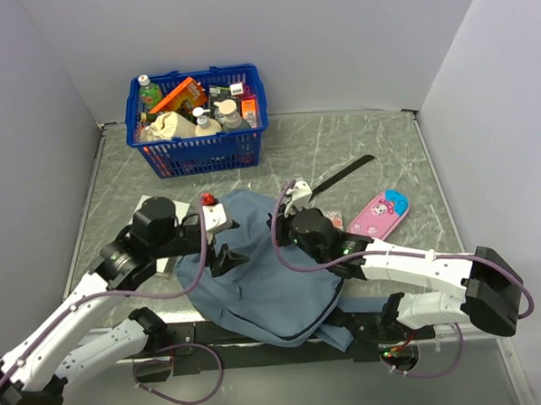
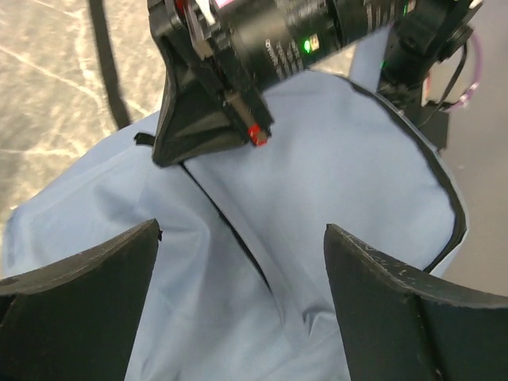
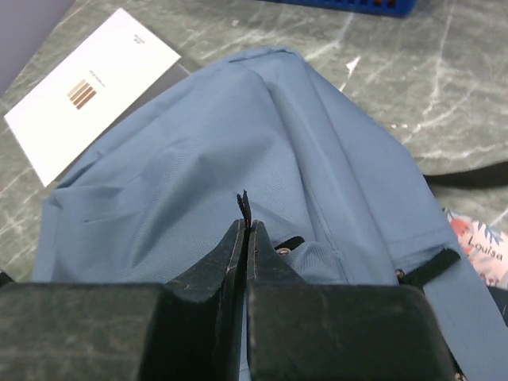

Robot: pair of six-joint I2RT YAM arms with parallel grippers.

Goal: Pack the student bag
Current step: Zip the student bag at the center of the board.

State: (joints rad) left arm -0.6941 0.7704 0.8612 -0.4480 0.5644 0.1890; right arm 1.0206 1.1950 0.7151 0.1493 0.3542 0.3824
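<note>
The student bag [image 1: 265, 280] is a grey-blue fabric backpack lying flat in the middle of the table, between the two arms. My right gripper [image 3: 244, 226] is shut on a thin black zipper pull [image 3: 243, 205] on top of the bag [image 3: 238, 135]. In the top view the right gripper [image 1: 285, 222] is at the bag's upper middle. My left gripper [image 2: 242, 238] is open and empty, hovering just above the bag's fabric [image 2: 341, 159] beside a dark zipper line [image 2: 230, 230]. In the top view the left gripper [image 1: 226, 257] is over the bag's left edge.
A blue plastic basket [image 1: 204, 154] full of bottles and packets stands at the back left. A pink pencil case [image 1: 380, 215] lies right of the bag. A black strap end [image 1: 342, 174] runs toward the back right. A white card [image 3: 95, 91] lies left of the bag.
</note>
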